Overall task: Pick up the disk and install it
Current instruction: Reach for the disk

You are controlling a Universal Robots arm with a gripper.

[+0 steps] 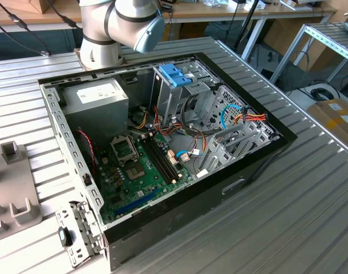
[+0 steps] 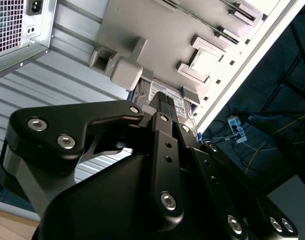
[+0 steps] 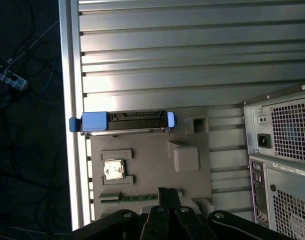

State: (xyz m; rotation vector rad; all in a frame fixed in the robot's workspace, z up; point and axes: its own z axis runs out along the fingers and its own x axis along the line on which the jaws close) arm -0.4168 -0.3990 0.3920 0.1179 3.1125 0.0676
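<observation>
Nothing is done yet: in the first wrist view the disk (image 3: 125, 121) stands on edge at the grey fixture plate (image 3: 142, 172) beside the computer case (image 3: 282, 150), the gripper (image 3: 168, 192) hovering apart from it with fingers closed on nothing, so pickup and installation both remain

The desk (image 1: 311, 188) is a ribbed silvery metal top with slats running across it. Sitting right on it: an open black PC case (image 1: 242, 184) on its side in the middle, a flat grey plate (image 1: 14, 197) with moulded holders off to the exterior view's left, and a small perforated metal bracket (image 1: 77, 234) just beside the case's near corner. The arm's base (image 1: 100, 54) stands behind the case.
</observation>
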